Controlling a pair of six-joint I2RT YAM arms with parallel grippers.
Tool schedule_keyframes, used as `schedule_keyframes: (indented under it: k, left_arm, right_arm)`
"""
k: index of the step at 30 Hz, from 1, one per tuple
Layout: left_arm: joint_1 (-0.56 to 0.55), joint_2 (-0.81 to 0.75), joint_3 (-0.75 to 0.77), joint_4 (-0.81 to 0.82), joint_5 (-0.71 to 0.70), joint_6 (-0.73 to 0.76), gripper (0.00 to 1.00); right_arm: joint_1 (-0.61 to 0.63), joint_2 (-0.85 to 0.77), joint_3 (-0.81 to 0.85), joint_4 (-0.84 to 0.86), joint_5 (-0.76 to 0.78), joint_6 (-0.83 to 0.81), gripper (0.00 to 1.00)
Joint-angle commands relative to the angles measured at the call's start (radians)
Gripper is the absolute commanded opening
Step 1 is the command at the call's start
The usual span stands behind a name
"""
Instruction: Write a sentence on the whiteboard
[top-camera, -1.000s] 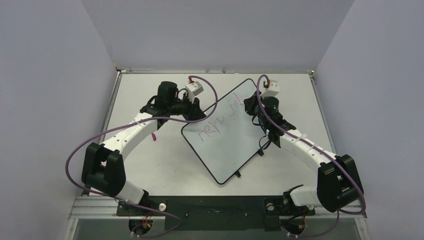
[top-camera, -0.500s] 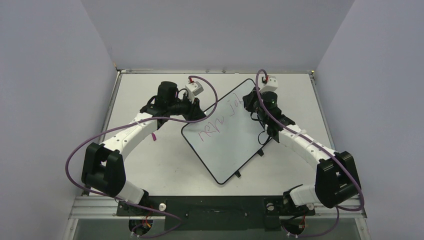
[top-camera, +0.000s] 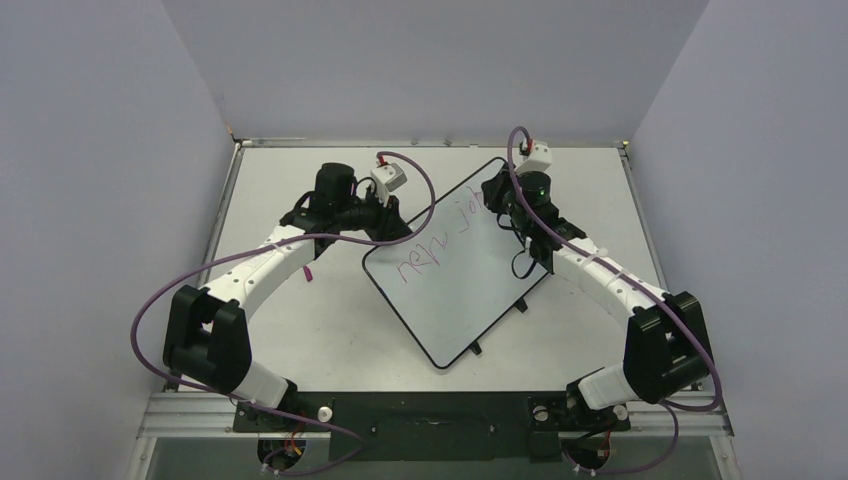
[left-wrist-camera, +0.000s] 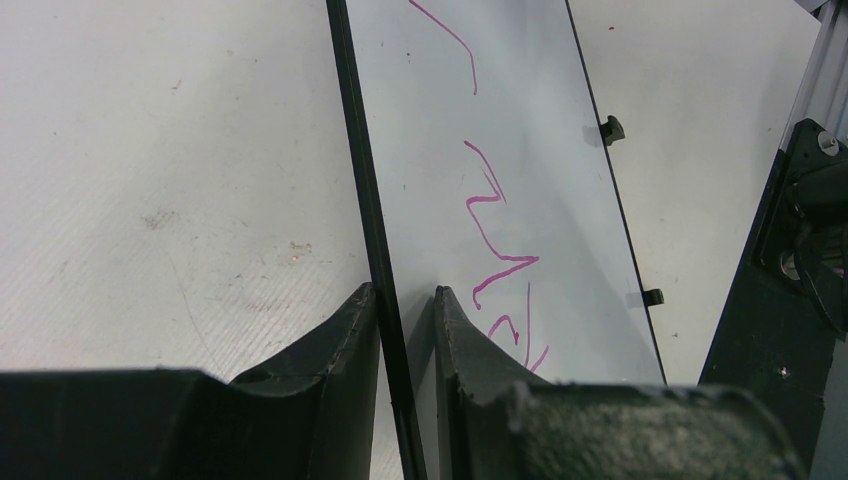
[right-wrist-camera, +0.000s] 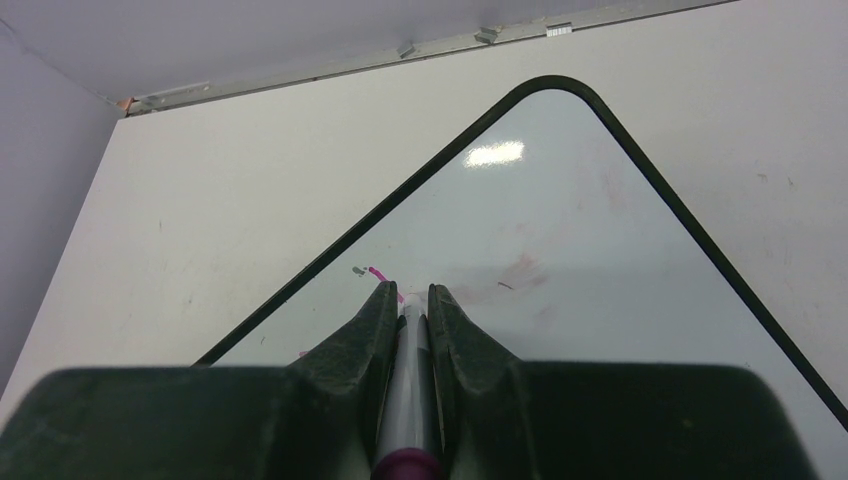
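The whiteboard (top-camera: 470, 300) is turned diagonally and tilted up off the table, white and glossy in a thin black frame. Pink strokes of the sentence (top-camera: 415, 262) run along its upper left side and show close up in the left wrist view (left-wrist-camera: 490, 215). My left gripper (top-camera: 398, 232) is shut on the board's upper left edge, with the frame between the fingers (left-wrist-camera: 403, 290). My right gripper (top-camera: 497, 195) hovers over the far corner, shut on a white marker (right-wrist-camera: 408, 380). The marker's tip sits by a short pink mark (right-wrist-camera: 378, 272) on the whiteboard (right-wrist-camera: 560, 220).
Two small black tabs (top-camera: 521, 305) (top-camera: 476, 348) stick out of the board's lower right edge. Grey walls close in the table on three sides, with a metal rail (top-camera: 430, 144) at the back. Purple cables loop off both arms.
My right arm has moved the marker a little further up and left, towards the board's far corner. The left arm and the board have not moved.
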Motion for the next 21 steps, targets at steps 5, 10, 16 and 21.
schedule_keyframes:
  k: [5, 10, 16, 21]
  left_arm:
    - [-0.009, -0.005, 0.002, 0.056, 0.003, 0.089, 0.00]
    - [-0.009, -0.004, 0.002, 0.056, 0.005, 0.089, 0.00]
    - [-0.009, -0.007, 0.002, 0.052, 0.005, 0.089, 0.00]
    - [-0.009, -0.011, 0.001, 0.052, 0.005, 0.089, 0.00]
  right_arm:
    - [-0.009, 0.013, 0.032, -0.018, 0.013, -0.031, 0.00]
    - [-0.016, 0.001, 0.004, -0.020, 0.033, -0.031, 0.00]
    - [-0.016, -0.016, -0.030, -0.020, 0.050, -0.031, 0.00]
    - [-0.017, -0.034, -0.056, -0.024, 0.058, -0.032, 0.00]
